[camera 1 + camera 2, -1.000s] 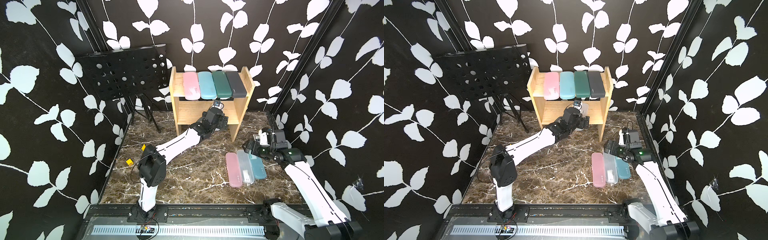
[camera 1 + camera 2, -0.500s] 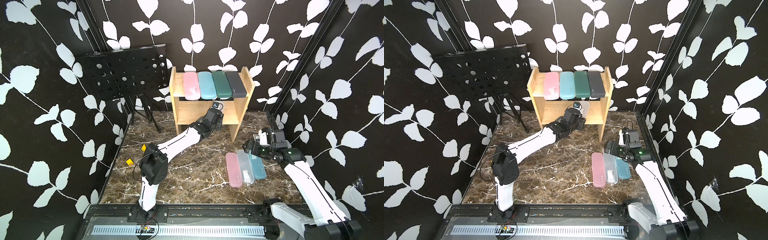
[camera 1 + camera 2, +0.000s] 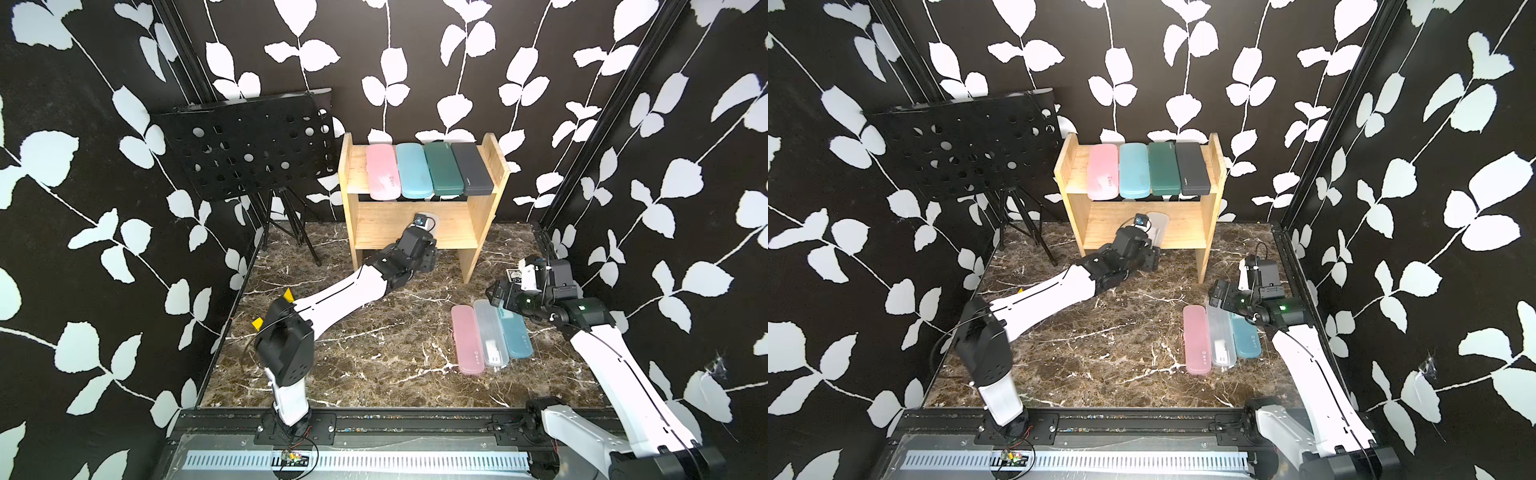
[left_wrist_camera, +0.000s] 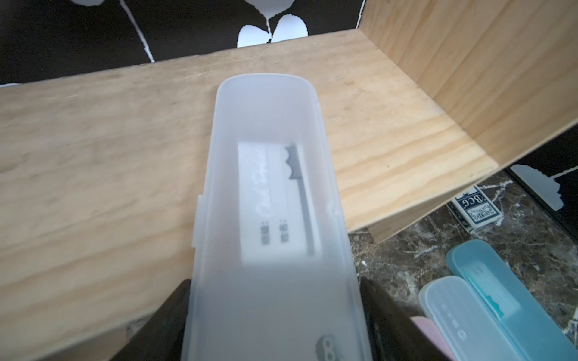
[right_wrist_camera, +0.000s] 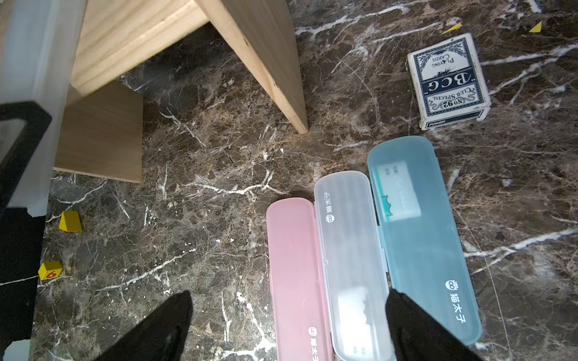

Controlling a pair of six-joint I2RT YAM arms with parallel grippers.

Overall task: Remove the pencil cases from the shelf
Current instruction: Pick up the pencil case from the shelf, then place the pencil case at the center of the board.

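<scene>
The light wooden shelf (image 3: 374, 226) stands at the back. On its top board lie a pink (image 3: 382, 171), a light blue (image 3: 413, 170), a dark green (image 3: 442, 168) and a dark grey pencil case (image 3: 471, 168). A frosted clear pencil case (image 4: 269, 218) lies on the lower board, and my left gripper (image 4: 275, 297) is shut on its near end, a finger on each long side. On the floor at the right lie a pink (image 5: 294, 265), a frosted clear (image 5: 347, 237) and a light blue case (image 5: 419, 234) side by side. My right gripper (image 5: 289, 300) hangs open just above them.
A black perforated music stand (image 3: 249, 158) on a tripod stands left of the shelf. A dark-blue-and-white card box (image 5: 447, 81) lies on the marble floor by the shelf's right panel. Small yellow markers (image 5: 70, 221) dot the floor.
My left gripper's jaws have narrowed onto the frosted clear case on the lower board, and the wrist has shifted slightly left and back from the shelf. The right arm has not moved.
</scene>
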